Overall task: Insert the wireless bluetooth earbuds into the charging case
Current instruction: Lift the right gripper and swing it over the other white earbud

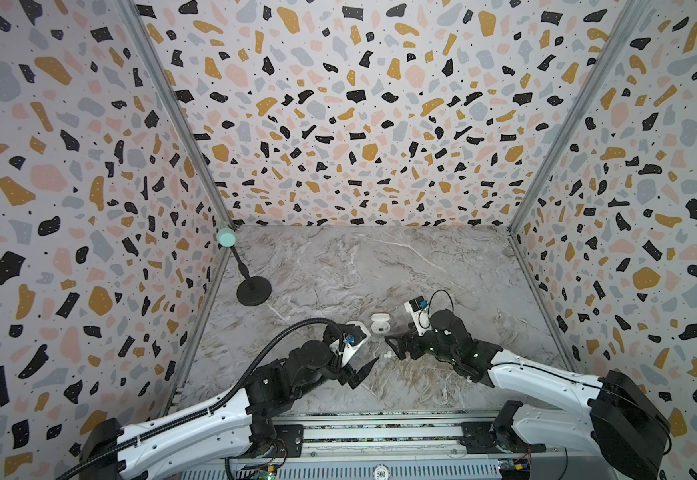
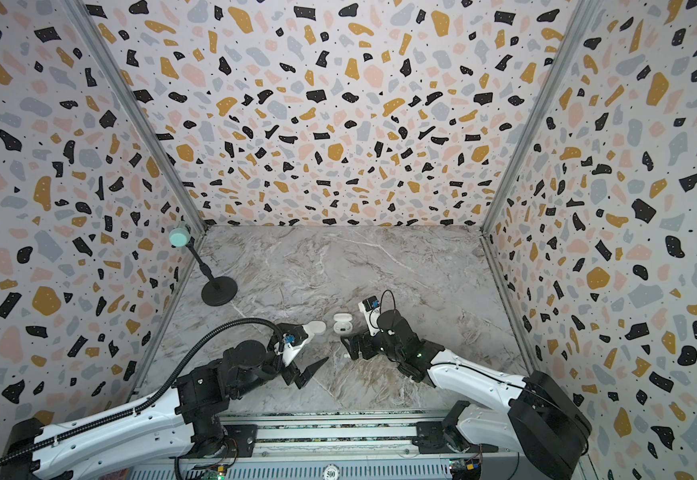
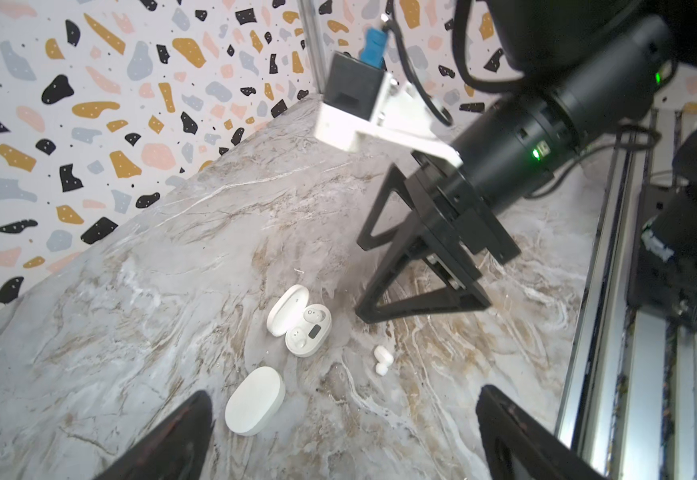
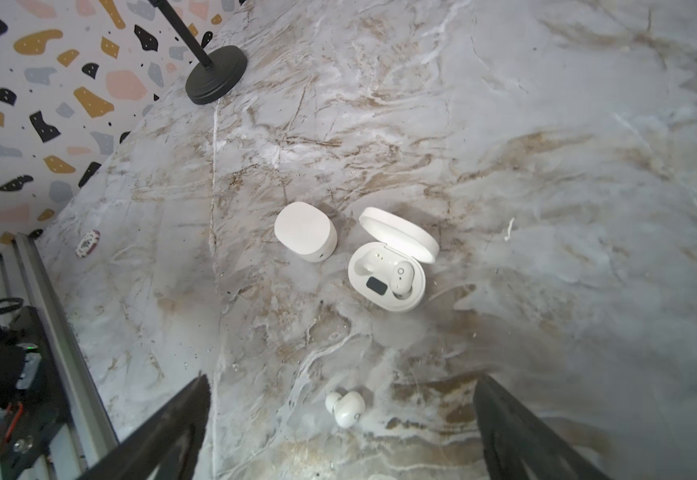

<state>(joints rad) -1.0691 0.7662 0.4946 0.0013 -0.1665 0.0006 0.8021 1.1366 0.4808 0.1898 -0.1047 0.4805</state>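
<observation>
The white charging case [image 1: 380, 323] [image 2: 341, 323] lies with its lid open near the middle of the marble table. In the right wrist view the case [image 4: 386, 286] holds one earbud [image 4: 405, 278] in a well, and the well beside it is empty. A second earbud [image 4: 346, 407] [image 3: 382, 359] [image 1: 388, 355] lies loose on the table, untouched between the spread fingers of my right gripper [image 4: 344, 424] [image 1: 393, 348], which is open. My left gripper [image 3: 344, 436] [image 1: 365, 372] is open and empty, just nearer than the loose bud.
A closed white case [image 3: 255, 400] [image 4: 305, 230] [image 2: 316, 327] lies left of the open one. A black stand [image 1: 254, 291] with a mint-green head rises at the back left. A poker chip [image 4: 88, 243] lies near the metal rail [image 1: 380, 432] at the front edge. Patterned walls close three sides.
</observation>
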